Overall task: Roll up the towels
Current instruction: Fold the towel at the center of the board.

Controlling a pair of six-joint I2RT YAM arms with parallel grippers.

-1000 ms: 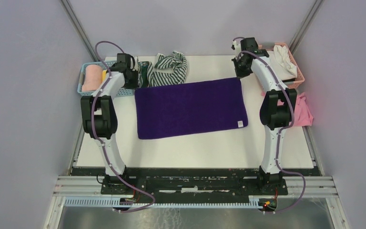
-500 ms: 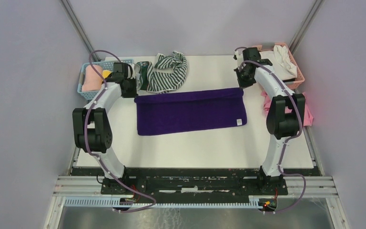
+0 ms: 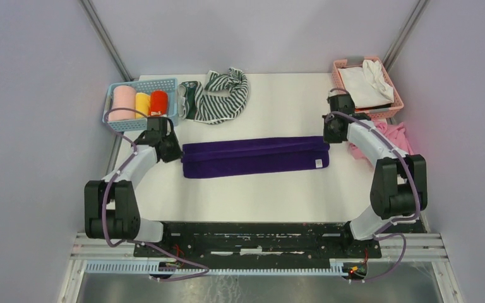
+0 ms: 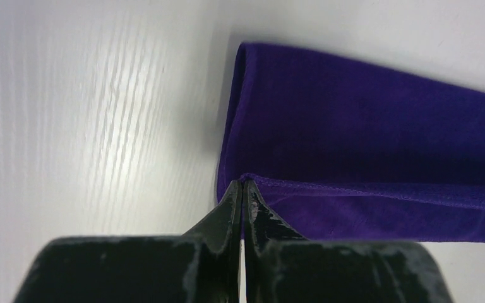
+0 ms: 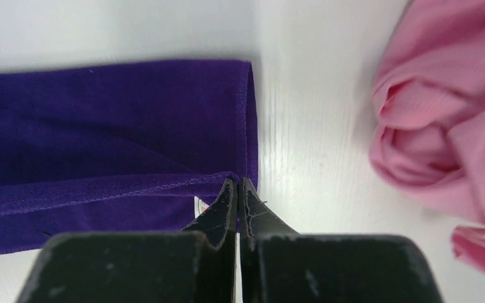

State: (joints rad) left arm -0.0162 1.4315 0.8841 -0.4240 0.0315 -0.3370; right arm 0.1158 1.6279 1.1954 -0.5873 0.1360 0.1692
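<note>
The purple towel point(image 3: 256, 156) lies in the middle of the table, folded over into a long narrow band. My left gripper point(image 3: 172, 149) is shut on the hemmed corner at its left end, seen in the left wrist view point(image 4: 242, 184) on the purple towel point(image 4: 366, 126). My right gripper point(image 3: 329, 134) is shut on the corner at its right end, seen in the right wrist view point(image 5: 238, 182) on the purple towel point(image 5: 101, 126). The dark-green-and-white striped towel point(image 3: 218, 95) lies crumpled at the back of the table.
A blue basket point(image 3: 117, 120) at the back left holds three rolled cloths. A pink basket point(image 3: 391, 107) at the back right holds a white cloth point(image 3: 363, 85). A pink cloth point(image 3: 385, 136) lies at the right table edge, also in the right wrist view point(image 5: 442, 126).
Both grippers have pulled the far edge of the purple towel toward the near side, folding the flat spread towel over into a narrow band. Both arms have drawn back toward their bases.
</note>
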